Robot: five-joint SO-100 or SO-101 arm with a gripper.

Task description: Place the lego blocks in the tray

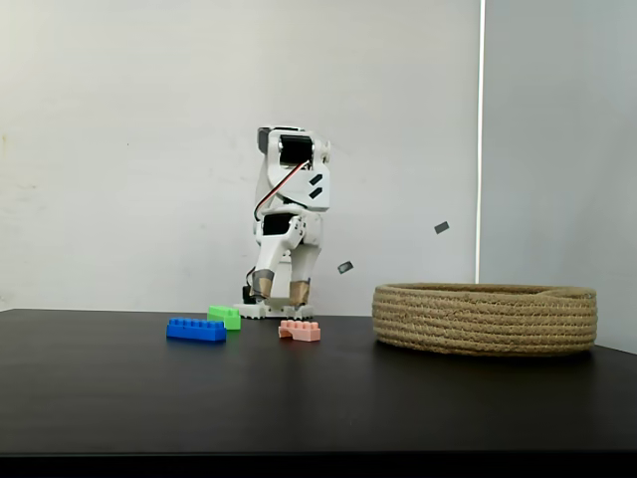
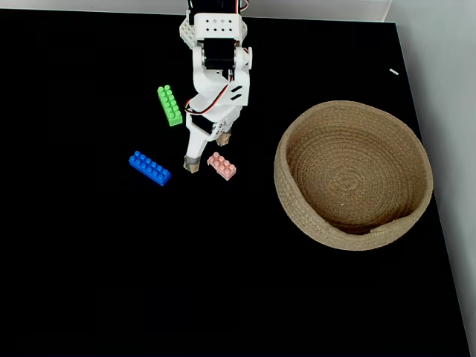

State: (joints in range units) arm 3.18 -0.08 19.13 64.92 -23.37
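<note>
Three lego blocks lie on the black table. The blue one is at the left, the green one sits further back near the arm's base, and the pink one is nearest the tray. The tan rope tray stands to the right with nothing in it. My white gripper points down, open and holding nothing. Its tips hang slightly above the table, just behind the pink block and between it and the blue one.
The black table ends close behind the arm's base and just right of the tray. A white wall stands behind, with small dark marks on it. Open tabletop stretches in front of the blocks.
</note>
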